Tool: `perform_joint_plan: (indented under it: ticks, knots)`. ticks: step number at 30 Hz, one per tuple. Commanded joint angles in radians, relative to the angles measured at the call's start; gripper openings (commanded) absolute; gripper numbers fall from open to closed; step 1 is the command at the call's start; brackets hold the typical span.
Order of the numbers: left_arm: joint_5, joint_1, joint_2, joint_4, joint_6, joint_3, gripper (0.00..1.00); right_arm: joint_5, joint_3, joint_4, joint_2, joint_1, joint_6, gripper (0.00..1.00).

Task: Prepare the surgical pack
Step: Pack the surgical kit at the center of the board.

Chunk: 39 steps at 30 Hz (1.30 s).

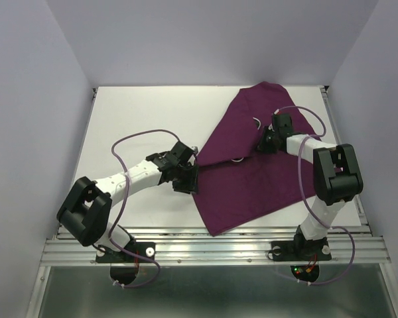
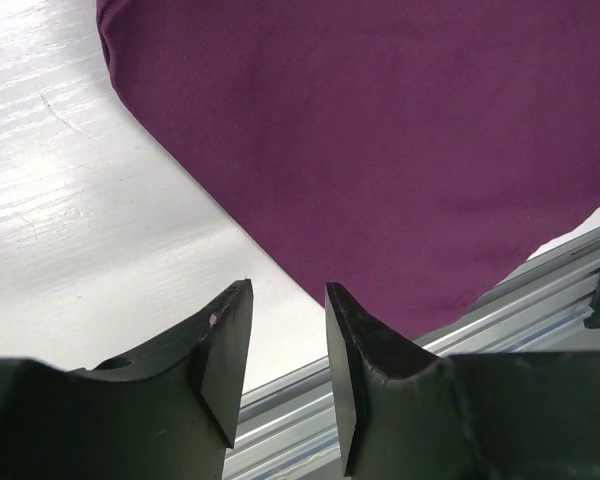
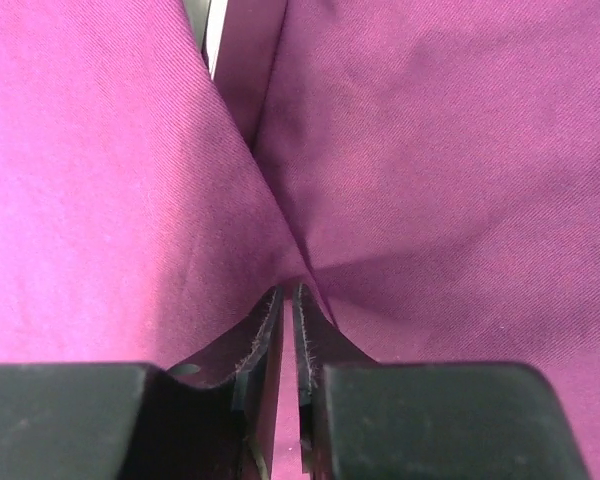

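The cloth lies on the right half of the table, partly folded over itself, so I judge the wrapping begun but not finished. I see the pale rim of a tray or dish at the edges of the folded cloth, but no instruments, gauze or packets; anything else under the folds is hidden from me. The right jaws are narrowed to a slit on a pinched ridge of cloth near its far side. The left jaws stand apart and hold nothing, just beside the cloth's left edge. The near corner of the cloth reaches the front rail. The bare table to the left gives me room to swing.
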Motion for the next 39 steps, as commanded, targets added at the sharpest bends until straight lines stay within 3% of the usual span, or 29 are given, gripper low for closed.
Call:
perform_joint_plan:
  ticks: [1,4,9,21,28,31,35,39]
  knots:
    - [-0.009,-0.007,0.021,-0.001,-0.003,0.007,0.44,-0.011,0.022,0.058,-0.014,0.010,0.017,0.14]
    - [-0.018,-0.007,0.021,-0.006,-0.003,0.015,0.43,0.037,0.010,0.062,-0.029,0.010,0.021,0.20]
    - [-0.033,-0.007,0.013,-0.009,-0.006,0.027,0.42,0.066,0.034,0.042,-0.015,0.010,-0.003,0.22]
    - [-0.090,-0.008,0.004,-0.029,-0.011,0.134,0.25,0.169,0.015,0.020,-0.095,0.010,-0.014,0.24]
    - [-0.183,-0.005,0.047,-0.064,0.006,0.220,0.24,0.115,0.117,-0.014,-0.135,0.010,-0.035,0.27]
    - [-0.184,-0.004,0.097,-0.058,0.015,0.260,0.20,0.190,0.133,-0.021,-0.130,0.010,-0.040,0.30]
    - [-0.165,-0.004,0.151,-0.046,0.026,0.334,0.15,0.261,0.295,-0.084,-0.013,-0.013,-0.034,0.30]
    - [-0.174,-0.002,0.164,-0.046,0.026,0.357,0.15,0.227,0.421,-0.102,0.086,-0.054,-0.008,0.30]
